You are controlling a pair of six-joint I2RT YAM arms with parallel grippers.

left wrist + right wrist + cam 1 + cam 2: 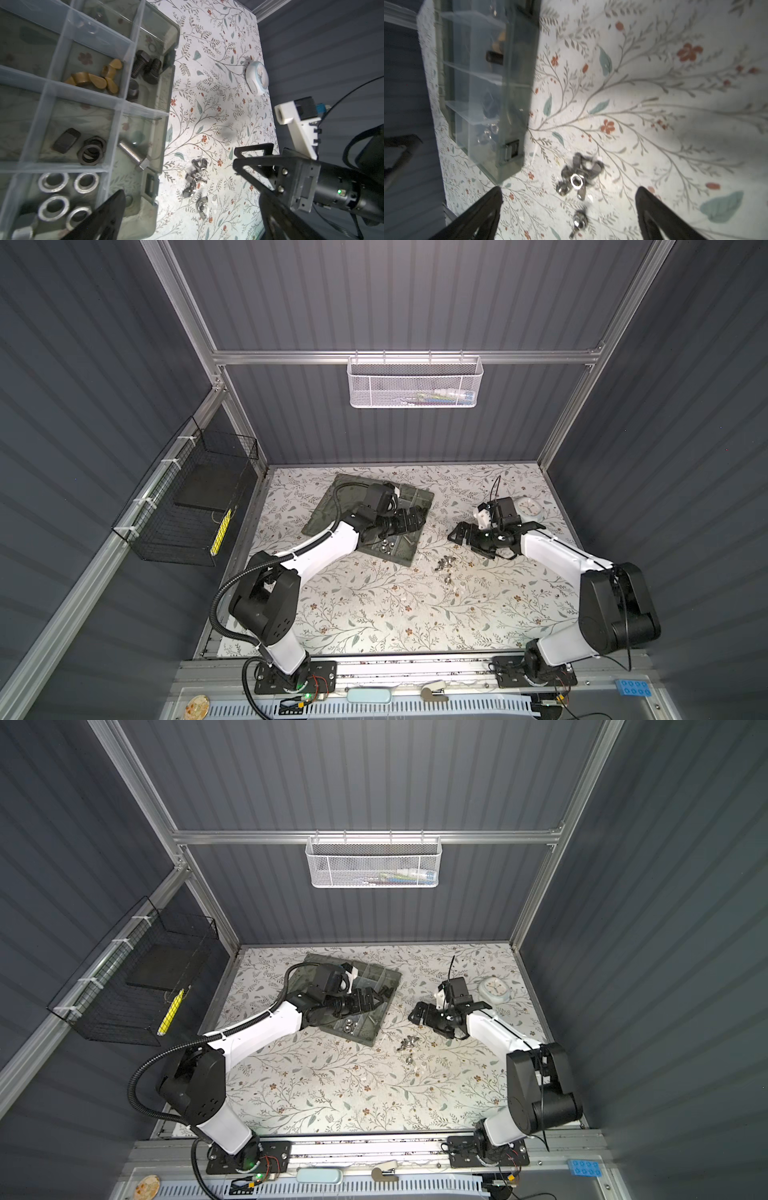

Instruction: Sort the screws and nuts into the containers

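In both top views the left gripper [417, 516] hangs over the organiser box [420, 498] with its jaws spread. The right gripper [454, 533] hovers over the floral table [374, 614] between the box and a white clock-faced object [528, 508], jaws wide and empty. A heap of loose nuts [445, 563] lies on the table just beside the box's near corner.

From above, the compartments show a few silver nuts [384, 546] and a silver screw. The left wrist view shows black nuts [91, 150] in the next compartment, brass-coloured wing nuts [93, 80] beyond, and black screws [145, 66] and a silver screw [133, 153] along the wall. The right wrist view alone shows the heap close, blurred, ahead of its spread fingers [483, 214].
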